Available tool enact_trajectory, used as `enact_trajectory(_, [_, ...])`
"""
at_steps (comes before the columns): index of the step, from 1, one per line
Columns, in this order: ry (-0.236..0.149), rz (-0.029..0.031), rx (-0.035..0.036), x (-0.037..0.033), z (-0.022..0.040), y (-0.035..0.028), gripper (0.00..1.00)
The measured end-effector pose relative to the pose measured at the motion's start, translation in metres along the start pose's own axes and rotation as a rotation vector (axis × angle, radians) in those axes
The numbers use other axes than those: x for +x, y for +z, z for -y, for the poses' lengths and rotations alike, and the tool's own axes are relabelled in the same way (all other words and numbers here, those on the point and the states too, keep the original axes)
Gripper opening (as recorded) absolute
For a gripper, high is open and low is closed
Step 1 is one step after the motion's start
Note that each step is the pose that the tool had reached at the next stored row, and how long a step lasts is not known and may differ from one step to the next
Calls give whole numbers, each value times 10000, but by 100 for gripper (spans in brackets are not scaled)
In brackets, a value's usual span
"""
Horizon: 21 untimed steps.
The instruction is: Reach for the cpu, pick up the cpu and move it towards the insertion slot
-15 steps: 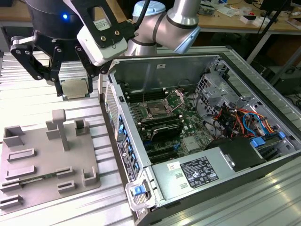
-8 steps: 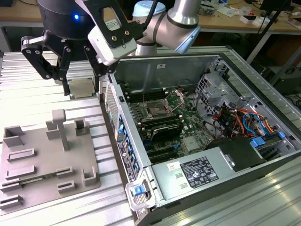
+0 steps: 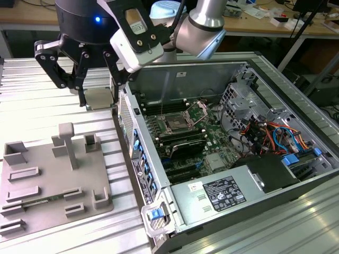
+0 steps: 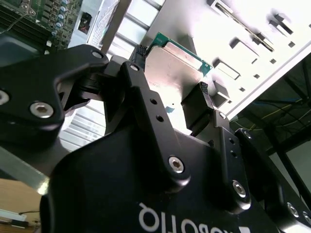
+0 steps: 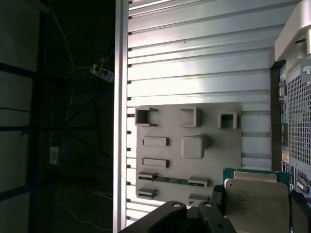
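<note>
My gripper (image 3: pixel 98 100) hangs above the slatted table, just off the open computer case's wall on the exterior view's left. It is shut on the cpu (image 3: pixel 99 97), a flat silvery square. In both wrist views the black fingers (image 4: pixel 138 54) press on two opposite edges of the cpu (image 4: pixel 176 65), whose green-tan rim shows at the far edge; the cpu (image 5: pixel 257 200) is held level. The insertion slot (image 3: pixel 177 125), a metal-framed square socket with a dark centre and raised wire levers, lies on the motherboard inside the case, to the exterior view's right of the gripper.
A grey fixture plate (image 3: pixel 50 177) with raised blocks lies on the table below the gripper, also in the first wrist view (image 5: pixel 170 128). The case wall (image 3: pixel 130 114) stands between gripper and socket. Black memory slots (image 3: pixel 183 142), cables (image 3: pixel 267 135) and a power supply (image 3: pixel 222 193) fill the case.
</note>
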<state>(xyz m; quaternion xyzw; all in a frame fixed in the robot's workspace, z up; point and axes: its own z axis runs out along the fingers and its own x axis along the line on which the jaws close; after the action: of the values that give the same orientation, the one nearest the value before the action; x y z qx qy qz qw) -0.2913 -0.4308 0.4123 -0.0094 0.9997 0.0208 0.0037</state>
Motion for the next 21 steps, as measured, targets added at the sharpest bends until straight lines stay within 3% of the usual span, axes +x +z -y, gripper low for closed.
enact_trajectory(10, [-1,0,0,-149,3,1,55])
enact_trajectory(21, [0,0,0,-154,3,1,55])
